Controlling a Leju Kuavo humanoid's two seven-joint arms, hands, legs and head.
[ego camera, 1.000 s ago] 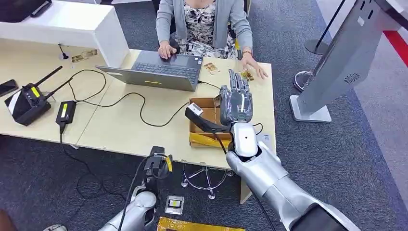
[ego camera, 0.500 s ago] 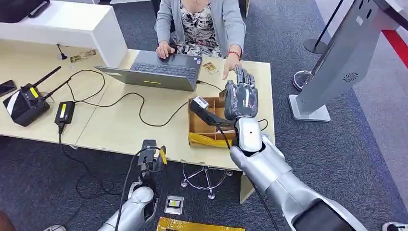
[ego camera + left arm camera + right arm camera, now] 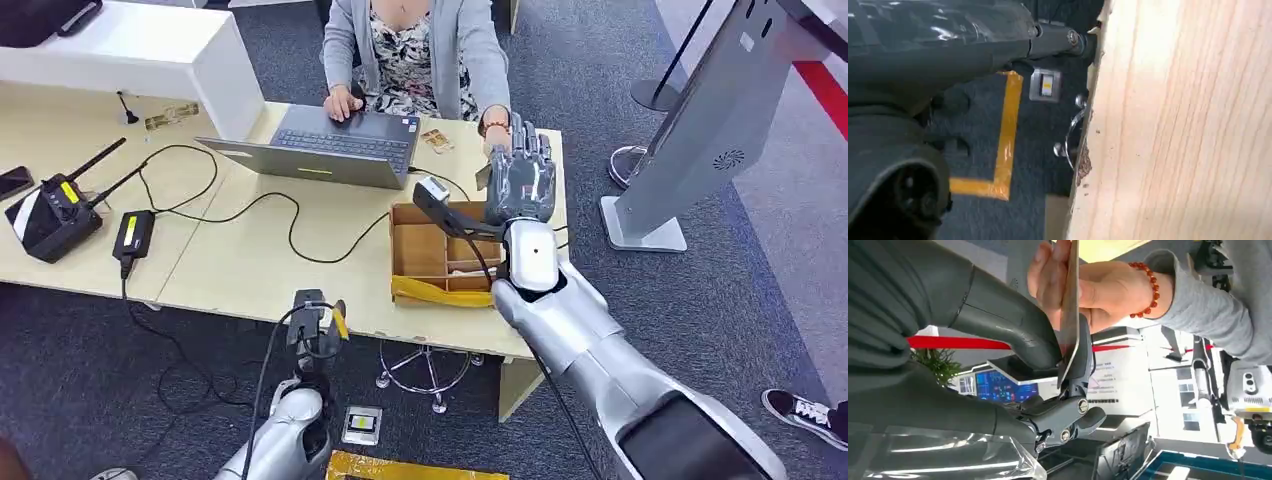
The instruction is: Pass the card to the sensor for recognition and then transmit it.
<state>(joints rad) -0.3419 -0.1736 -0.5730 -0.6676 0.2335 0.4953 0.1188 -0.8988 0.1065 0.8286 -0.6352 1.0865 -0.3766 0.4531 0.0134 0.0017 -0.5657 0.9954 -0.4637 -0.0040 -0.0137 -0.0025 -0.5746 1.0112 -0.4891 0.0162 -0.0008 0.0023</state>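
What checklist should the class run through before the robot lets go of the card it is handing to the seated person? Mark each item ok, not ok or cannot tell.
1. Card gripped by the right hand: ok; the right wrist view shows it pinched between thumb and finger.
2. Person's hand on the card: ok; its fingers touch the far end.
3. Person's grip firm enough to take it: cannot tell.
4. Right hand raised clear of the wooden box: ok.
5. Left hand out of the way: ok; it hangs below the table edge.
6. Card already read by the sensor: cannot tell.
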